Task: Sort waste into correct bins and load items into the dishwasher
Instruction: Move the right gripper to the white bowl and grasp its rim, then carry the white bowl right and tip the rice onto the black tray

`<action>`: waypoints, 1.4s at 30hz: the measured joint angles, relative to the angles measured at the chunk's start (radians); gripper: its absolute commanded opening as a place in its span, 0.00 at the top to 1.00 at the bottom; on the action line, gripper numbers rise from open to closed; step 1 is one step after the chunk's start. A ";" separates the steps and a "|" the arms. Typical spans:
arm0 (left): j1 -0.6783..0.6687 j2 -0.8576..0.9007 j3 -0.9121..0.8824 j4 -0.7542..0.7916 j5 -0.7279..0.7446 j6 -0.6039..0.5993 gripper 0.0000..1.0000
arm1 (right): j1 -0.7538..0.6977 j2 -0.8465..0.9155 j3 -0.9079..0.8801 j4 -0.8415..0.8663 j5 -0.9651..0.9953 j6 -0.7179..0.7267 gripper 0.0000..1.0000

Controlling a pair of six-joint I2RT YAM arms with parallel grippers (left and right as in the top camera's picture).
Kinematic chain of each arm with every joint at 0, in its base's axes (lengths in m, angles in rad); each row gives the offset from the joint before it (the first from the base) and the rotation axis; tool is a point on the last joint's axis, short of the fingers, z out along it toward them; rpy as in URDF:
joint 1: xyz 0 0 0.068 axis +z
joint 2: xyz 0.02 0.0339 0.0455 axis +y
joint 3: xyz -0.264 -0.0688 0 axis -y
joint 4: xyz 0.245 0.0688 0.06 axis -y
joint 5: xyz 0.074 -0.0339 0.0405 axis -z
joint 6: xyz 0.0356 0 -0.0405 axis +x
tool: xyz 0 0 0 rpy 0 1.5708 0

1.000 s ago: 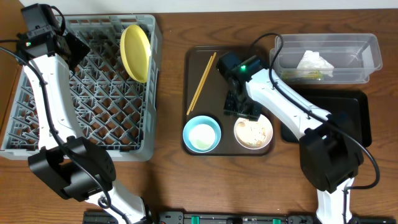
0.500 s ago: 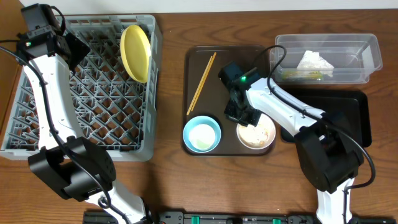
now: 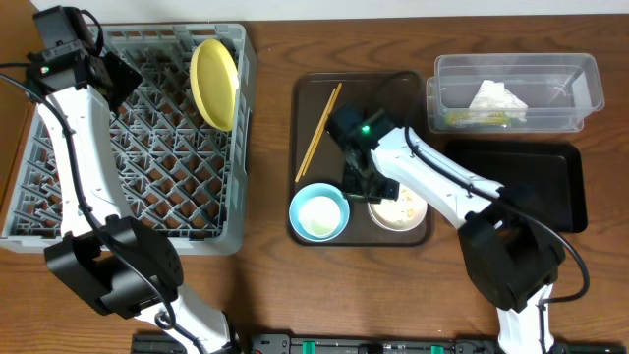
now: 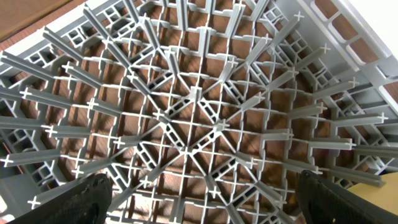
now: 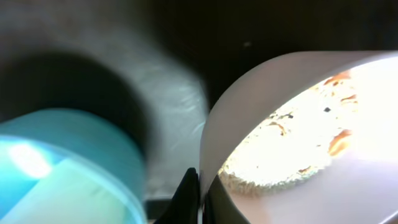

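Note:
My right gripper [image 3: 372, 187] is shut on the left rim of the white bowl [image 3: 404, 210], which holds rice-like scraps [image 5: 292, 143]. In the right wrist view the fingers pinch the bowl's wall [image 5: 249, 87], and the light blue bowl [image 5: 62, 168] sits close on the left. That blue bowl [image 3: 318, 211] and the chopsticks [image 3: 318, 132] lie on the brown tray [image 3: 313, 90]. Over the dish rack's [image 3: 147, 147] far left part, my left gripper [image 4: 202, 180] hangs open above bare pegs. A yellow plate [image 3: 214, 82] stands in the rack.
The clear tub [image 3: 582, 93] at the back right holds a white paper piece [image 3: 496, 97] and a green wrapper [image 3: 482, 120]. The black tray [image 3: 536, 187] lies in front of it, right of the brown tray.
My right gripper has closed on the white bowl's rim, and its wrist has swung left over the brown tray. The left arm has not moved.

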 measured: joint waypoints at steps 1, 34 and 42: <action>0.000 0.000 0.000 -0.001 0.000 0.000 0.04 | 0.004 0.000 0.032 -0.029 0.007 -0.010 0.99; 0.000 0.000 0.000 -0.001 0.000 0.000 0.04 | -0.600 0.000 0.312 -0.475 -0.382 -0.554 0.99; 0.000 0.000 0.000 -0.001 0.000 0.000 0.04 | -0.711 0.000 0.309 -0.547 -0.524 -0.726 0.99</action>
